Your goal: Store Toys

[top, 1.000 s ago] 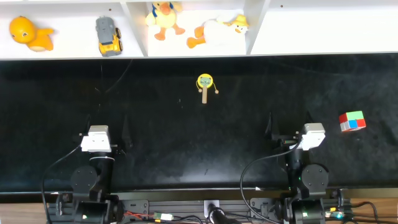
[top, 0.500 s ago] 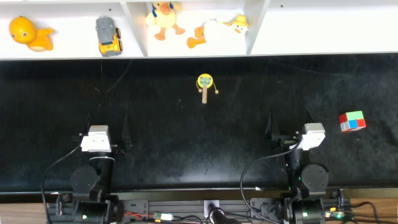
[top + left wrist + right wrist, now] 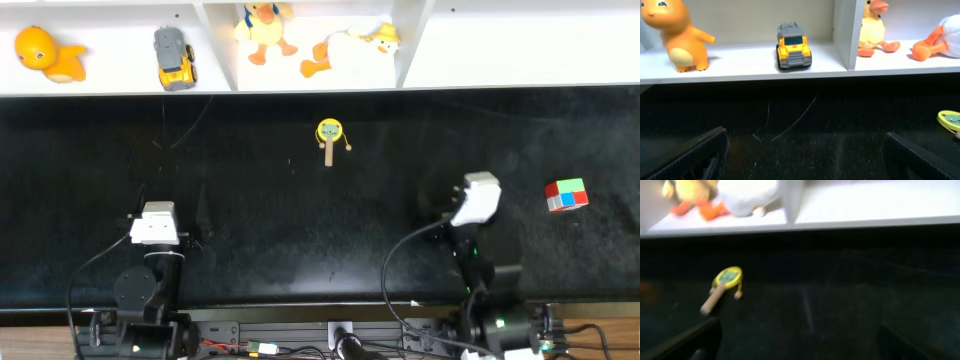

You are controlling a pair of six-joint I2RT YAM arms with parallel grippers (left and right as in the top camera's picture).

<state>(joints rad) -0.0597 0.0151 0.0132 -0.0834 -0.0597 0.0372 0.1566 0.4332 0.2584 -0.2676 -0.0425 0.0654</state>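
The left claw hangs low over the black desk, fingers spread wide, holding and touching nothing. The right claw is likewise wide apart and empty above the desk. A yellow rattle with a wooden handle lies on the desk at about 10 o'clock from the right claw, well apart from it. A coloured cube sits at its 3 o'clock. At 12 o'clock the white shelf carries an orange figure, a yellow truck and two plush ducks.
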